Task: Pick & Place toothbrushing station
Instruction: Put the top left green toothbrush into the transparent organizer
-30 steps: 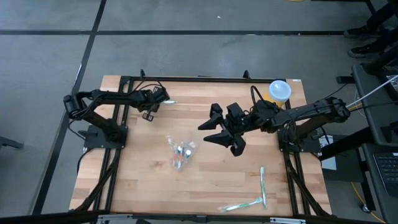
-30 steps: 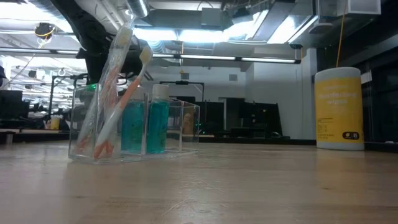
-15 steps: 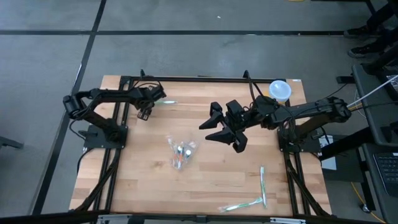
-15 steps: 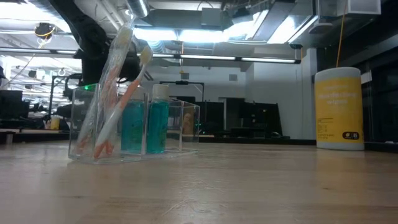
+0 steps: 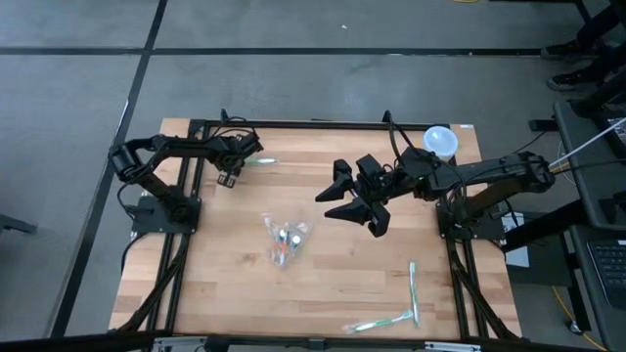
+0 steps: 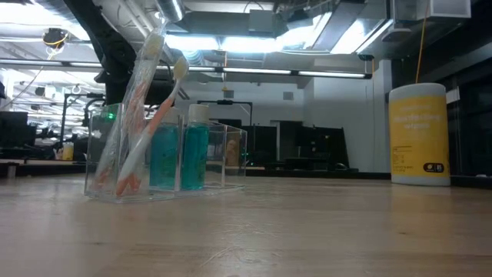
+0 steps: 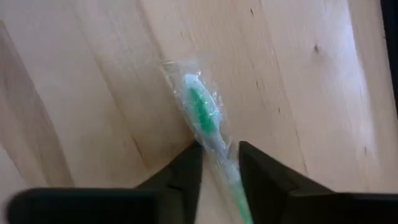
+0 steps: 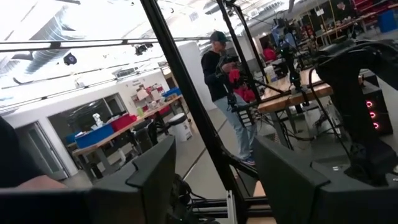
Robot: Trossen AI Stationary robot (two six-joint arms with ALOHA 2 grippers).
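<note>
Two dark jointed arms trail thin black cables, each hand black-fingered.

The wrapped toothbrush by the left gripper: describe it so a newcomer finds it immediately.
On the wooden table, look to the far left corner, where the left gripper hangs. The green wrapped toothbrush lies flat there, alone; the other wrapped brushes lie at the near right.

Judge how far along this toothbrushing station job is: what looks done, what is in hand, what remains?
Done: the clear organizer already holds wrapped toothbrushes and teal bottles. In hand: the left pincer straddles a green wrapped toothbrush lying on the table at the far edge; a firm grip is not evident. Left: two more wrapped toothbrushes lie near the front right corner. The right pincer hangs open mid-table.
</note>
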